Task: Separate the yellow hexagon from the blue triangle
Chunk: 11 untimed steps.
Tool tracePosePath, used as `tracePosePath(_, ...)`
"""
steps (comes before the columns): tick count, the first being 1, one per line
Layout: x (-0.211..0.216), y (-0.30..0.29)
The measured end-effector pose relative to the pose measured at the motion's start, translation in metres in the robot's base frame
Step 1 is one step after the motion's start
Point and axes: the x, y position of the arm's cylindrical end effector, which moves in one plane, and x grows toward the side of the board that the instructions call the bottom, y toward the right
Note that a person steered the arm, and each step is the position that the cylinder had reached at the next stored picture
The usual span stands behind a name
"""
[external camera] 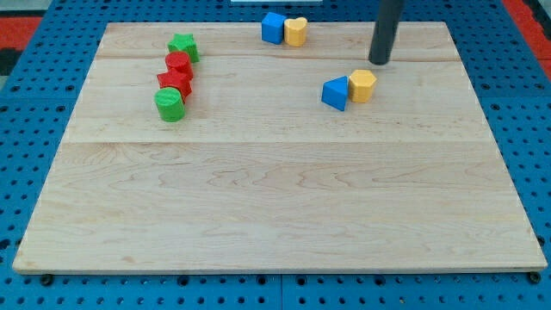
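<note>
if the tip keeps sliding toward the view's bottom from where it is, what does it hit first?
Probably the yellow hexagon: my tip sits just above it, slightly to the view's right, so it may only clip its right edge. The blue triangle touches the hexagon's left side, off that line. Depth is uncertain.

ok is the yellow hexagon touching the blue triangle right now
Touching. In the camera view the yellow hexagon sits against the blue triangle with no board showing between them. My tip is apart, just above the hexagon.
</note>
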Motion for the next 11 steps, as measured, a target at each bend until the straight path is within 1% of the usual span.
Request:
tracePosePath(1, 0.039, 0.015)
tracePosePath(2, 0.067, 0.018)
tracePosePath(4, 0.072, -0.047)
tracePosePath(5, 0.063, -0.056)
tracePosePath(8, 0.003, -0.053)
tracePosePath(11, -0.023, -0.081)
